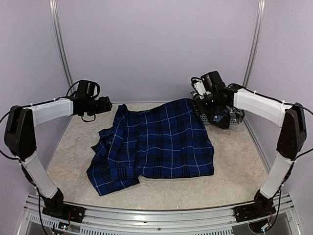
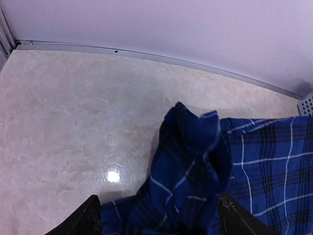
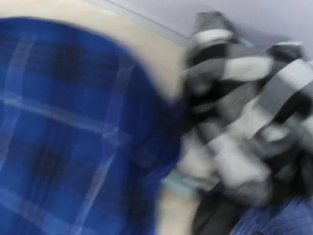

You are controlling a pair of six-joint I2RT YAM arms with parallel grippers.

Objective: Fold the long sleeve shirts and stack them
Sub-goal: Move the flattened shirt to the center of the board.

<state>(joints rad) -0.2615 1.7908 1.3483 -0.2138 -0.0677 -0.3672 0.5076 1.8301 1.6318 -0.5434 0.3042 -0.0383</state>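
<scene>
While two robot arms reach inward from opposite sides of the pale marbled surface (image 1: 68, 166), one navy blue plaid shirt (image 1: 161, 142) with thin white grid lines lies spread across its middle. The shirt is flat over most of its right half. It is rumpled along its left edge, where folds of cloth bunch toward the near-left corner.

The left hand (image 1: 106, 105) hangs just beside the shirt's far-left corner. In the left wrist view its two dark fingers (image 2: 90, 218) stand wide apart. A small peak of blue cloth rises between and beyond them, and neither finger is clamped on it.

A second shirt, the black-and-white checked shirt (image 3: 244, 112), sits in a crumpled heap at the far-right corner of the surface, just beside the blue shirt's far-right edge. One small perforated grey-blue basket (image 2: 307, 104) stands at that corner too. A pale strip of it shows under the checked cloth, though whether the shirt lies fully inside it cannot be told.

The right hand (image 1: 219, 117) hovers over this heap. Its wrist view is blurred and shows none of its own fingers, and the overhead view hides them among dark parts. Whether that hand is wide, narrow or gripping anything cannot be told.
</scene>
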